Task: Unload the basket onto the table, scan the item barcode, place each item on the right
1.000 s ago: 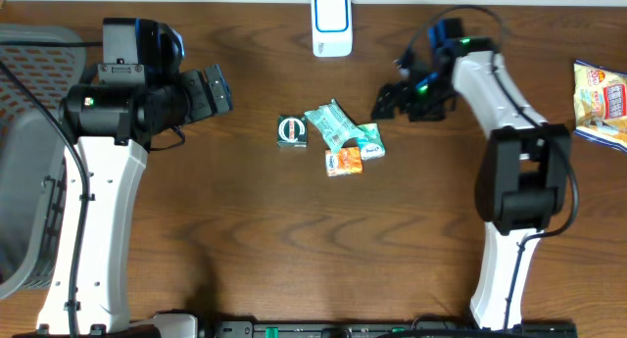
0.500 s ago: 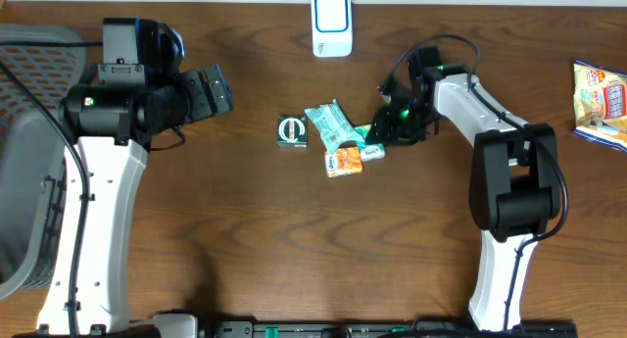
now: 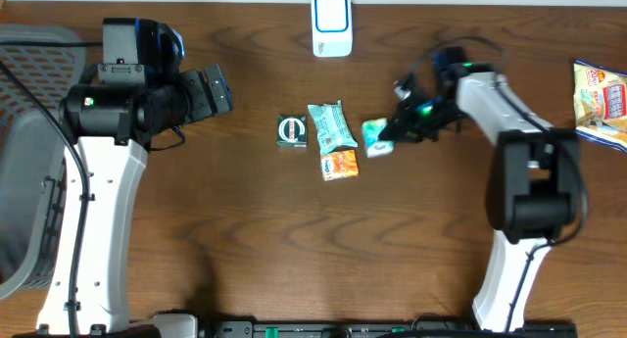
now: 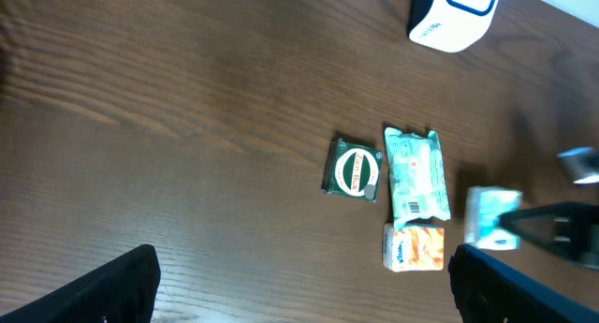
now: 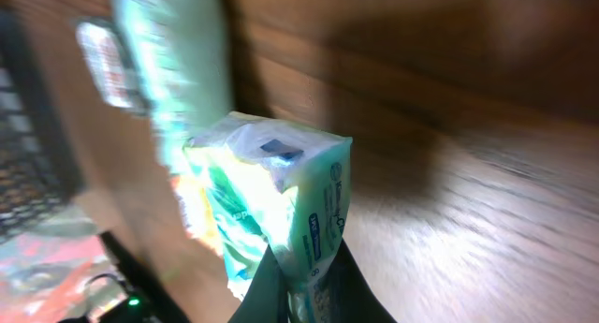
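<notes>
- Small teal-and-white tissue pack (image 3: 375, 137): right of the middle of the counter (image 3: 245, 240), just right of the other goods, pinched at its right end.
- Grip: right pincer (image 3: 392, 133) clamped shut on that pack. Shadow under it in the wrist view, so probably just off the wood.
- Idle: left pincer (image 3: 216, 91) spread wide, holding nothing, out at the left, well apart from everything.
- Neighbours: long mint packet (image 3: 331, 127) just left of the pack, dark packet (image 3: 292, 131) with a round logo left of that, orange packet (image 3: 340, 165) on the near side.
- White scanner (image 3: 332, 24) at the far edge, well apart from the pack.
- Step, as judged: pick made, presentation not yet done. Next calls for a clear lift, travel far and left, and a wrist turn to face the barcode to the scanner.
- Right wrist only: close print on the pack, dark fingers (image 5: 360, 290) either side, no barcode legible.
- Overhead only: snack bag (image 3: 600, 101) at the right edge, grey basket (image 3: 24, 162) at the left.
</notes>
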Available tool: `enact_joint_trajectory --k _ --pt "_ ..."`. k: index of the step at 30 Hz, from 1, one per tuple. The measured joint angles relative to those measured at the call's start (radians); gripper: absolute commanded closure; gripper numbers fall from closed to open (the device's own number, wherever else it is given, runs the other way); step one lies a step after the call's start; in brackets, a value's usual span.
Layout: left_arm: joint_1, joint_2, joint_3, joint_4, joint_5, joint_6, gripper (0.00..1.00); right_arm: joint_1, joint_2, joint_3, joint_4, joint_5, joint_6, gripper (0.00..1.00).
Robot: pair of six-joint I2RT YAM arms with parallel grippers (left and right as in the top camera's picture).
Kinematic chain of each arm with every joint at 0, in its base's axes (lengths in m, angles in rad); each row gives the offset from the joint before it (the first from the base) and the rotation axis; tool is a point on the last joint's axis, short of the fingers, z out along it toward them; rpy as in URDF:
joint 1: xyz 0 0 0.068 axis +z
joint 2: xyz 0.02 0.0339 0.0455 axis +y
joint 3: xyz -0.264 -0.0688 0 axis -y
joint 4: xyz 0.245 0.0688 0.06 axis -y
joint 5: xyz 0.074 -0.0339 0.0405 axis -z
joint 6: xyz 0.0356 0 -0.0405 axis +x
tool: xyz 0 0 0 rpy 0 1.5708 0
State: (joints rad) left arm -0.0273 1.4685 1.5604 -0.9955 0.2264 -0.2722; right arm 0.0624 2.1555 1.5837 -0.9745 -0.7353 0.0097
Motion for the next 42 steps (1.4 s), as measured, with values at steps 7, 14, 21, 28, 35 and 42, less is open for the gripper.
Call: enact_joint_trajectory --k 7,14,21,28,35,42 --pt "0.000 0.000 0.000 0.000 0.000 0.000 0.02 -0.069 -0.113 0.025 -0.100 -0.360 -0.238 0.99" --pt "0.000 0.000 0.000 0.000 0.000 0.000 0.02 -0.037 -0.111 0.024 -0.125 -0.588 -0.377 0.99" --pt "0.000 0.000 0.000 0.000 0.000 0.000 0.02 0.002 -0.111 0.024 -0.106 -0.487 -0.367 0.99" --pt "0.000 0.000 0.000 0.000 0.000 0.000 0.02 0.037 -0.111 0.024 -0.092 0.148 -0.087 0.99" --pt "0.000 0.000 0.000 0.000 0.000 0.000 0.03 0.062 -0.109 0.017 -0.024 0.491 0.030 0.76" --pt "0.000 0.000 0.000 0.000 0.000 0.000 0.02 0.092 -0.100 -0.041 0.022 0.581 0.074 0.56"
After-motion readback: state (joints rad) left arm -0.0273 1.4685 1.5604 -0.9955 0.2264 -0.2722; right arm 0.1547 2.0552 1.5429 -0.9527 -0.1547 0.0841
